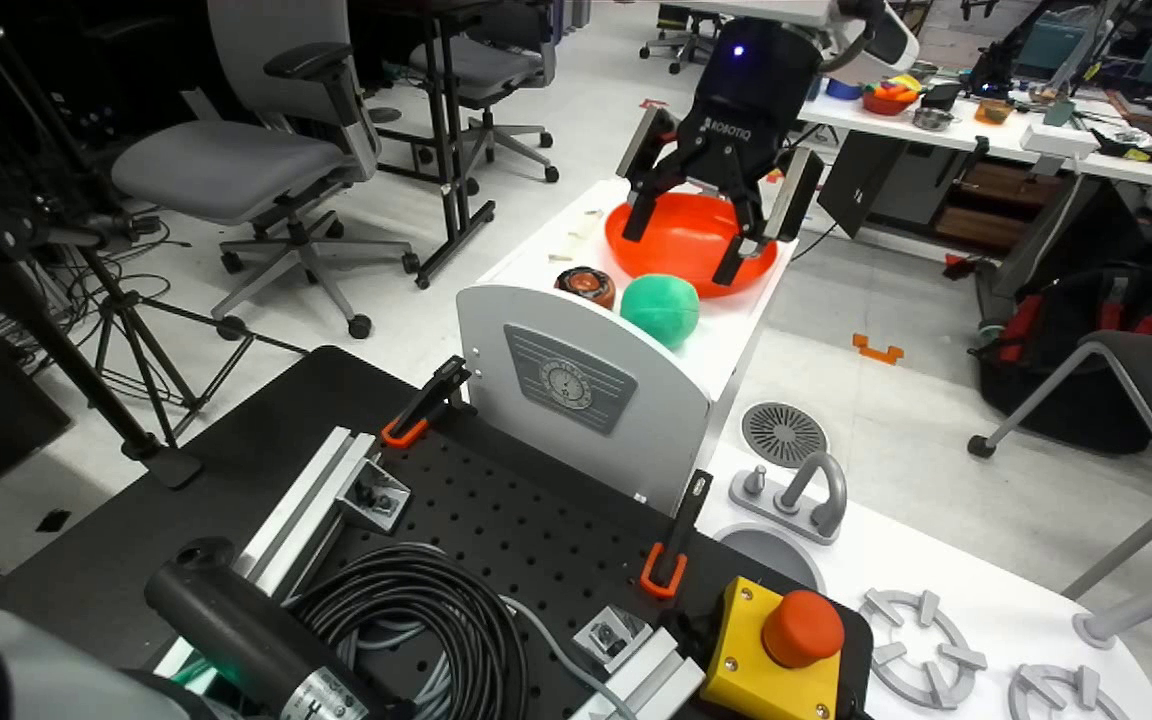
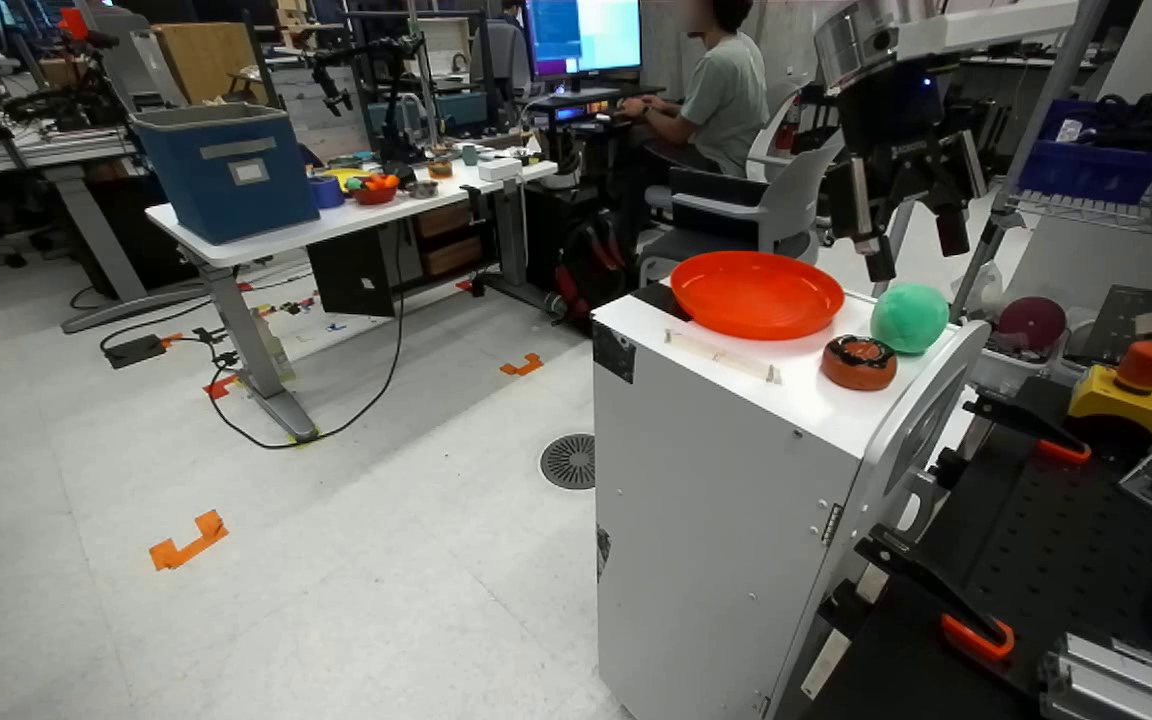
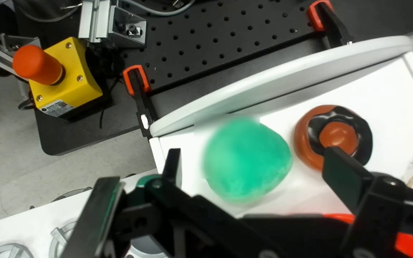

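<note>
My gripper (image 1: 684, 240) is open, with nothing between its fingers. It hangs above the white cabinet top in both exterior views (image 2: 916, 248). A green ball (image 1: 660, 310) is nearest; in the wrist view the ball (image 3: 247, 161) shows between the open fingertips but lies below them, apart. Beside it is a brown and black toy doughnut (image 2: 858, 363); in the wrist view one finger covers part of the doughnut (image 3: 305, 143). A wide orange-red bowl (image 2: 756, 295) stands on the same top; the wrist view shows only slivers of its rim (image 3: 339, 217).
A raised grey panel (image 1: 496, 350) borders the white top (image 2: 796, 400). Beyond it is a black perforated table (image 1: 496, 480) with orange-tipped clamps (image 1: 664, 570) and a yellow box with a red button (image 1: 776, 650). A toy sink and faucet (image 1: 816, 490) stand alongside. A person (image 2: 731, 90) sits farther back.
</note>
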`<action>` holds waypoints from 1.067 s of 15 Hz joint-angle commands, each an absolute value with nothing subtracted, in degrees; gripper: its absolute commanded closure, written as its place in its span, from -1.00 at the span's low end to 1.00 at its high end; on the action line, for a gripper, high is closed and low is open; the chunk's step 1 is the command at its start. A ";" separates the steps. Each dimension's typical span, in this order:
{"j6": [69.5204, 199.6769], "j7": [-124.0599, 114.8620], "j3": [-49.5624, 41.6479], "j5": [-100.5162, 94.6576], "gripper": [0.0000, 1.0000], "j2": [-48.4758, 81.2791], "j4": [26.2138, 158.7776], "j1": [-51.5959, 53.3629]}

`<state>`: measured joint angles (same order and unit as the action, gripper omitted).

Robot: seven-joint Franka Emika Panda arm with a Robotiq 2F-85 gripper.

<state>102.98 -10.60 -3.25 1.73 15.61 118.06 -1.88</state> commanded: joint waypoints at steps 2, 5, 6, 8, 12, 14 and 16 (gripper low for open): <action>100.83 -10.24 -3.81 1.52 -1.00 17.82 115.92 -2.40; 100.76 -10.27 -4.00 1.62 -1.00 18.37 115.70 -2.54; 100.73 -10.31 -4.04 1.69 -1.00 18.44 115.68 -2.57; 100.82 -10.35 -4.09 1.96 -1.00 18.36 115.92 -2.63; 100.92 -10.47 -4.08 2.17 -1.00 17.98 116.12 -2.64; 100.93 -10.47 -4.06 2.25 -1.00 17.85 116.14 -2.63; 101.02 -10.35 -3.97 2.38 -1.00 17.64 116.15 -2.60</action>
